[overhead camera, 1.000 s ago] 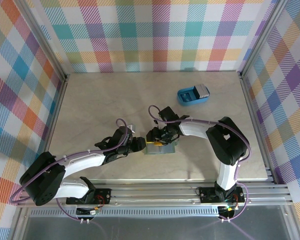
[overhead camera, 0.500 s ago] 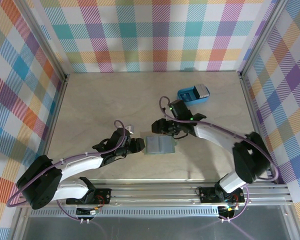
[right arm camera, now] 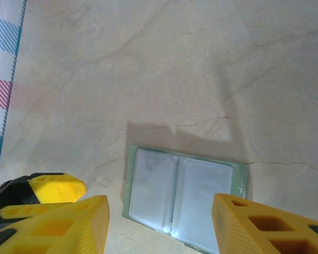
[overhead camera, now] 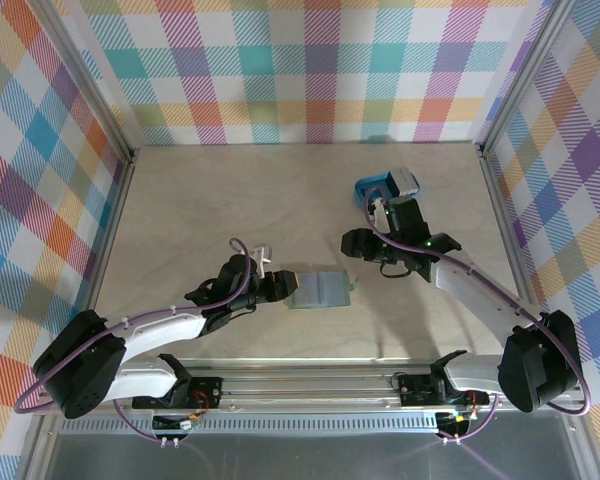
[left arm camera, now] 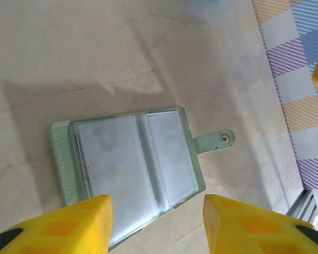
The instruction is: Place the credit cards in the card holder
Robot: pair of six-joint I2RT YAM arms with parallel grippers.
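Note:
The card holder (overhead camera: 322,290) lies open and flat on the table, a sage-green wallet with clear sleeves facing up and a snap tab on its right side (left arm camera: 132,164) (right arm camera: 185,196). My left gripper (overhead camera: 288,287) hovers at its left end, open, with nothing between the yellow fingers (left arm camera: 158,227). My right gripper (overhead camera: 358,252) hangs above the table behind and right of the wallet, open and empty (right arm camera: 161,227). Grey-white credit cards (overhead camera: 408,181) rest in the blue tray at the back right.
The blue plastic tray (overhead camera: 378,192) stands just behind the right wrist. Plaid walls with metal rails close the table on three sides. In the right wrist view a yellow fingertip of the left gripper (right arm camera: 55,188) shows left of the wallet.
The right arm has pulled away from the wallet, moving back and right toward the blue tray. The left gripper stayed at the wallet's left end and its jaws spread wider.

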